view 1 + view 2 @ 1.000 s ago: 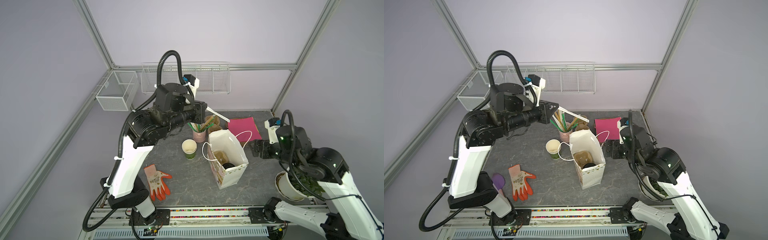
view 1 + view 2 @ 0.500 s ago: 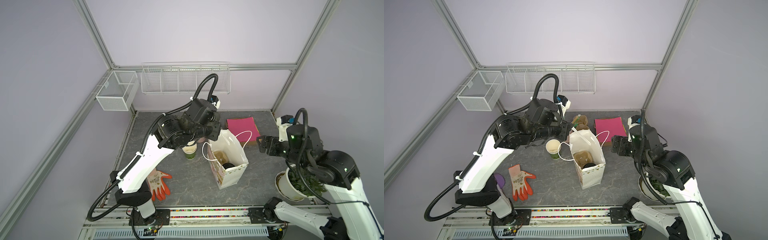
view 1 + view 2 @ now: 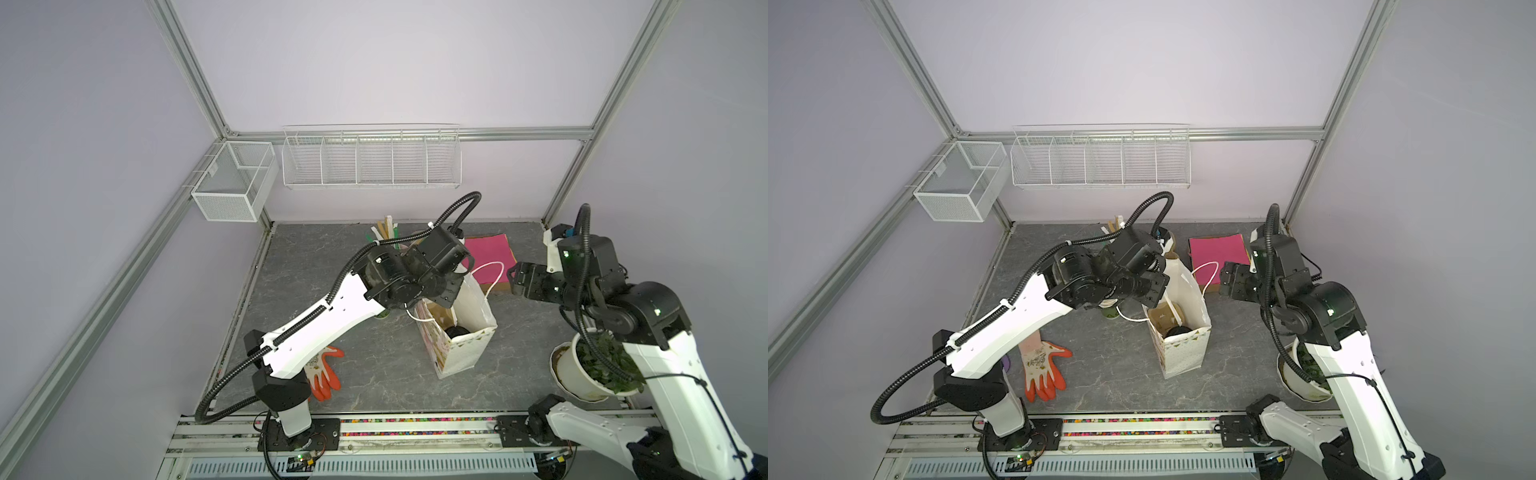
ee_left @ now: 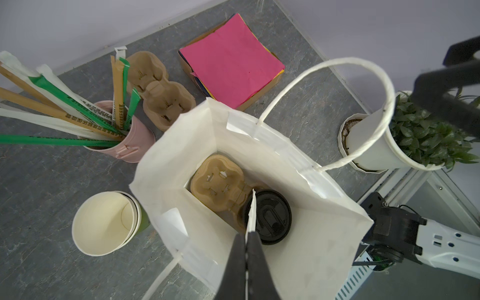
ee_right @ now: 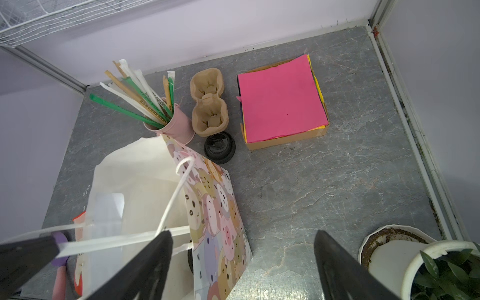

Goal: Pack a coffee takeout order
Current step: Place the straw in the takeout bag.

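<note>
The white paper bag (image 3: 465,332) (image 3: 1183,345) with the cartoon-animal print stands open mid-table. Inside it lie a brown cup carrier (image 4: 218,181) and a black-lidded cup (image 4: 270,218). My left gripper (image 4: 246,235) hangs over the bag's mouth, shut on a white paper-wrapped stir stick (image 4: 250,207) that points down into the bag. My right gripper (image 3: 517,278) (image 5: 242,233) stands open beside the bag's right side, nothing between its fingers. The pink paper stack (image 3: 488,253) (image 5: 280,98) lies in a cardboard tray behind the bag.
A pink bucket (image 4: 130,140) of stir sticks, a spare cup carrier (image 5: 209,101) and black lids (image 5: 219,146) stand behind the bag. Stacked paper cups (image 4: 104,223) sit left of it. A glove (image 3: 1040,370) lies front left, a potted plant (image 3: 590,370) front right.
My left arm swung from above the bucket down and right to the bag's mouth, carrying the stir stick. My right arm drew back slightly from the bag.
</note>
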Tool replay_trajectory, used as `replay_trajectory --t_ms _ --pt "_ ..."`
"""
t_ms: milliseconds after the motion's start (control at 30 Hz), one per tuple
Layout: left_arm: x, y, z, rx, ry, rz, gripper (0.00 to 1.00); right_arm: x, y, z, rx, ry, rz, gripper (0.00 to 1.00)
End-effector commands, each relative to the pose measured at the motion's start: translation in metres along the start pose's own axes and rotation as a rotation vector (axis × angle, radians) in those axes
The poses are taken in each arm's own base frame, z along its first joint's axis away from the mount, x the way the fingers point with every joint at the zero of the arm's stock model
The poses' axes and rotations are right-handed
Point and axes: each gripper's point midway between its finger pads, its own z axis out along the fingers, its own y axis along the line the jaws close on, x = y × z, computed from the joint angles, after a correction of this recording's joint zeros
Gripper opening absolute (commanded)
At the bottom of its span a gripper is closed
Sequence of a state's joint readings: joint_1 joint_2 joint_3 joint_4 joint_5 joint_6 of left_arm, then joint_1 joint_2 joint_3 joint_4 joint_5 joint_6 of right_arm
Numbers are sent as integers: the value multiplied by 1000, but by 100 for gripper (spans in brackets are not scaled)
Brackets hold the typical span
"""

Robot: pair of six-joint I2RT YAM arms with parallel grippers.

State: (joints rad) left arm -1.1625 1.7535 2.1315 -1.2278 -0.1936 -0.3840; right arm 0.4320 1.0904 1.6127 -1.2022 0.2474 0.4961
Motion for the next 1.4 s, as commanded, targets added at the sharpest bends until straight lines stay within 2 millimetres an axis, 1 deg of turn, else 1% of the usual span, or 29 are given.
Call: replay_trajectory --t_ms 0,67,200,233,267,333,433,500,600,667,733,833,967,1067,1167,1233,1267,1300,1333,1367 --pt "18 -12 16 23 62 2 0 0 0 17 -33 44 35 88" --pt "26 -17 25 30 88 1 0 -2 -2 27 -49 64 75 88" --pt "37 -25 34 43 110 6 0 -5 -7 46 -76 101 147 88" --pt "38 -24 35 35 112 9 0 -5 -6 51 -79 113 156 88" --pt "37 -22 35 21 108 12 0 -8 -10 56 -75 117 176 88" --pt "34 -14 32 -21 90 19 0 -8 -12 64 -84 135 197 88" --pt "18 2 19 -114 32 43 0 -6 -10 71 -93 149 201 88" --pt "0 15 6 -185 -28 58 0 -7 -11 72 -90 144 198 88" --pt "-23 23 -12 -243 -103 87 0 -7 -12 71 -86 137 189 88" --pt "-34 26 -16 -266 -123 105 0 -7 -15 71 -71 135 184 88" --pt "-37 31 -12 -291 -117 117 0 -6 -17 74 -58 142 181 88" --pt "-35 41 2 -345 -95 125 0 -4 -20 80 -44 151 181 88" --pt "-26 64 26 -468 -53 146 0 -6 -23 92 -27 161 188 88" --pt "-18 73 43 -491 -14 145 0 -11 -23 102 -19 162 195 88" --pt "-12 70 55 -462 3 137 0 -12 -25 117 -6 174 207 88" --pt "-10 68 60 -451 8 134 0 -8 -28 131 13 193 219 88" --pt "-9 67 62 -448 14 133 0 -2 -30 140 27 220 225 88" --pt "-9 67 62 -444 15 132 0 -5 -30 150 26 216 228 88" --pt "-10 66 61 -439 12 129 0 -2 -31 158 35 232 230 88" --pt "-12 65 58 -435 4 124 2 2 -33 167 49 251 231 88"
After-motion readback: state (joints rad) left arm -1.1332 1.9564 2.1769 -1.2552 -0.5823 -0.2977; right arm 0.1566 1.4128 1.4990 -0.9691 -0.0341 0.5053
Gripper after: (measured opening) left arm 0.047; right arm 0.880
